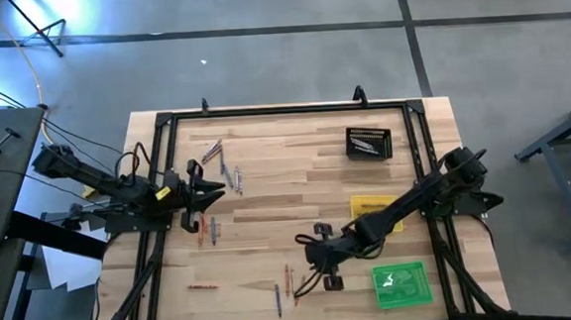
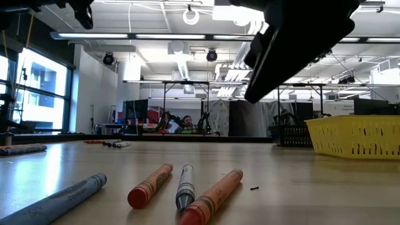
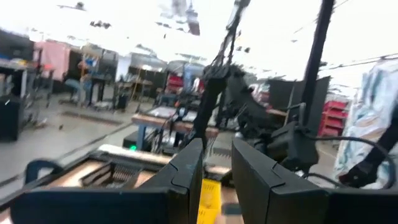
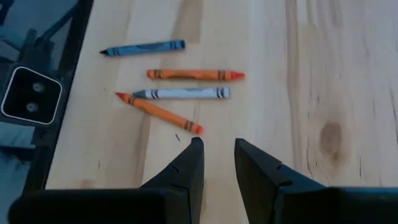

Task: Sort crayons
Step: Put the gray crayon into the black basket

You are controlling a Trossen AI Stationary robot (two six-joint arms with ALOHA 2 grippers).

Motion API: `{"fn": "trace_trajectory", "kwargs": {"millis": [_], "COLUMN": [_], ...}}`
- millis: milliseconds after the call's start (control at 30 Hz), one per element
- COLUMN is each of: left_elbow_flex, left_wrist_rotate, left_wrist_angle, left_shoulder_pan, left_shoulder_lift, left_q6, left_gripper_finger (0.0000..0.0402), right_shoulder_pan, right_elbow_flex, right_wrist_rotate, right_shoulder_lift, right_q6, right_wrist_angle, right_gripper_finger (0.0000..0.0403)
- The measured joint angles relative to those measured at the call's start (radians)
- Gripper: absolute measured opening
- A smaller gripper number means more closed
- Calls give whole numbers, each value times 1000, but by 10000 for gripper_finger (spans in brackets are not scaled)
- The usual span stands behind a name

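The right gripper (image 4: 216, 146) is seen with its two dark fingers (image 4: 186, 165) parted by a narrow gap, and nothing is grasped between them; it is held above the pale wooden table (image 4: 323, 74), near the front edge in the high view (image 1: 316, 257). Just beyond its fingertips four crayons (image 4: 180, 93) are counted in the right wrist view: one blue, two orange-red and one grey with a pale wrapper. The grey one lies between the two orange-red ones, one orange-red stick slanting so its tip is just beside the grey tip; the blue one lies a little apart.

The left gripper (image 3: 216, 163) is shown with its fingers slightly apart as well, gripping nothing, raised level over the table's left side (image 1: 208, 192).

From above, more crayons are made out in loose groups: a cluster near the far left, a few beside the left gripper, one at the front left; an exact count cannot be told there.

Three small square trays are counted on the right side: a black slotted tray (image 1: 368, 143) at the back, a yellow mesh tray (image 1: 368, 205) partly under the right arm, and a green tray (image 1: 402, 283) at the front.
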Motion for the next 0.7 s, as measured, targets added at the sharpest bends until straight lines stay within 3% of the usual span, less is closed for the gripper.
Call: {"fn": "trace_trajectory", "kwargs": {"millis": [133,367,700], "left_elbow_flex": [0,2,2], "left_wrist_rotate": [22,13,-2], "left_wrist_angle": [59,64,63], "left_shoulder_pan": [-30,-70,-104], "left_shoulder_lift": [32,48,63], "left_q6": [23,-15,-19], "left_gripper_finger": [74,74,74], "right_shoulder_pan": [5,-5,-1], "right_elbow_flex": [1,1,18], "right_wrist_rotate": [25,156,245], "right_shoulder_lift": [9,29,153], "right_q6": [22,524,773], "right_wrist_angle": [46,62,162], "right_gripper_finger": [82,83,82]}}
